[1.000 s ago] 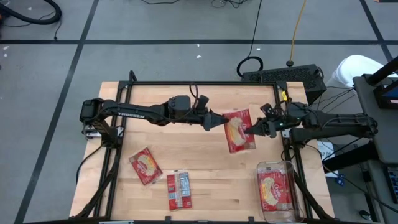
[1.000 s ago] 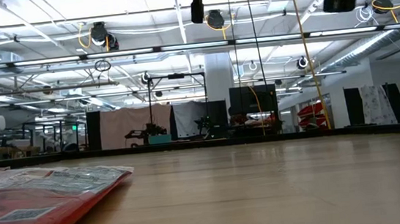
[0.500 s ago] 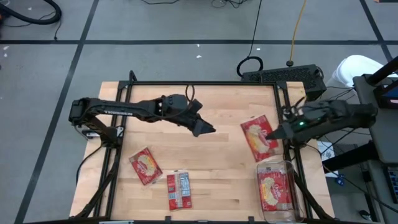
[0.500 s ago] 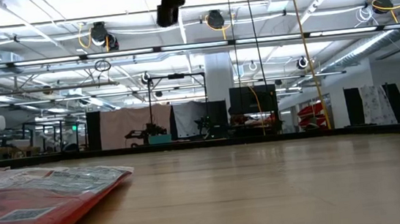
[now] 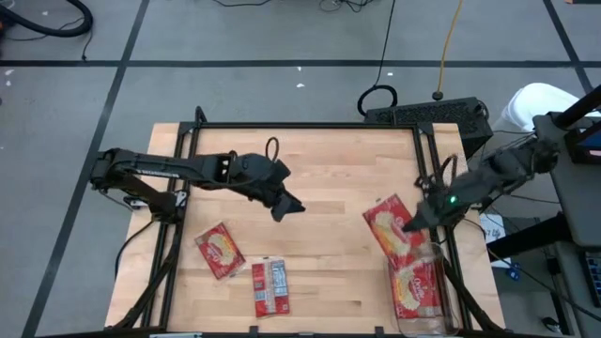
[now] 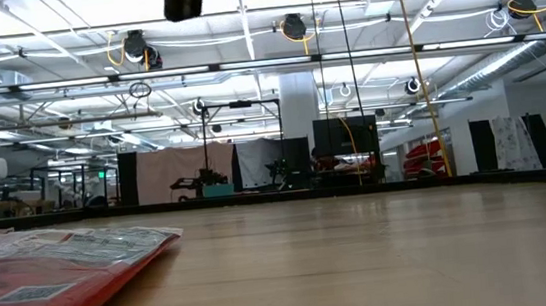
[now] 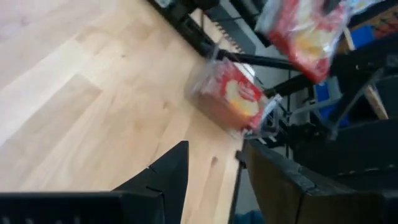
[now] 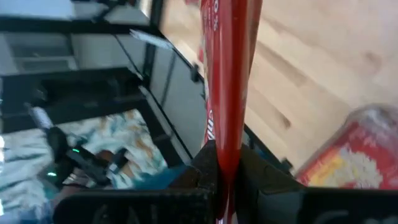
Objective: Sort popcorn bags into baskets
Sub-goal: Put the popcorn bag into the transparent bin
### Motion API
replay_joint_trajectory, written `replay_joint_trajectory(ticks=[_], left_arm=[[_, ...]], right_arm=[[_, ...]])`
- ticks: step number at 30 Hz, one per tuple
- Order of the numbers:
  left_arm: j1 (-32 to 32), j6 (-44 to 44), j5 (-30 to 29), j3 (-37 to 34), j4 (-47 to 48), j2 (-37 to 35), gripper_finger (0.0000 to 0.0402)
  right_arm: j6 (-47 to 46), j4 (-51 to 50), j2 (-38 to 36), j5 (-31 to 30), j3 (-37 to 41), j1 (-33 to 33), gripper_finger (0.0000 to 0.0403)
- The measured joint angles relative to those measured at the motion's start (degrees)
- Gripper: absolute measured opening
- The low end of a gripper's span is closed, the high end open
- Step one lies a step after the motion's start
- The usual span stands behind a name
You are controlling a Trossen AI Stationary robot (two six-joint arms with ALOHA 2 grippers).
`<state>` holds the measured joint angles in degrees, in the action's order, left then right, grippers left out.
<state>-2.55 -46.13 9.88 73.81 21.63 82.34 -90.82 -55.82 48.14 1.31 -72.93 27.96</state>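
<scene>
My right gripper (image 5: 408,224) is shut on a red popcorn bag (image 5: 391,225), which it holds in the air just beyond the far end of the clear basket (image 5: 438,302). The basket stands at the table's near right corner with a popcorn bag (image 5: 413,286) lying inside. Two more bags (image 5: 220,250) (image 5: 270,286) lie flat on the wood at the near left. My left gripper (image 5: 289,207) hovers open over the table's middle with nothing between its fingers (image 7: 171,171). My right gripper pinches the bag between its two fingers at the edge (image 8: 229,140) that faces the table's right side. The fingers come from the right, slanting down. The bag is lifted clear of the table and sticks out past the fingertips, edge-on in the wrist view.
A black frame rail (image 5: 441,272) runs along the table's right edge beside the basket. Bare wood (image 5: 329,253) lies between the two arms. In the low view one red bag (image 6: 35,286) lies close at the left.
Both grippers were at the bag over the table's middle. My left gripper has drawn back from it toward the table's left and near side. My right gripper has carried the bag, clear of the table, toward the right edge and the basket, turning as it went.
</scene>
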Motion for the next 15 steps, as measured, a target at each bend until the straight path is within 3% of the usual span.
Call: replay_joint_trajectory(ticks=[11, 15], left_arm=[[-7.0, 0.0, -4.2, -0.2, 6.4, -0.7, 0.0163], [-8.0, -0.4, -5.6, -0.1, 6.2, -0.8, 0.0163]], right_arm=[[-15.0, 2.5, 7.8, -17.1, -1.8, 20.5, 0.0009], [-19.6, 2.7, 10.5, -19.5, -1.8, 26.8, 0.0009]])
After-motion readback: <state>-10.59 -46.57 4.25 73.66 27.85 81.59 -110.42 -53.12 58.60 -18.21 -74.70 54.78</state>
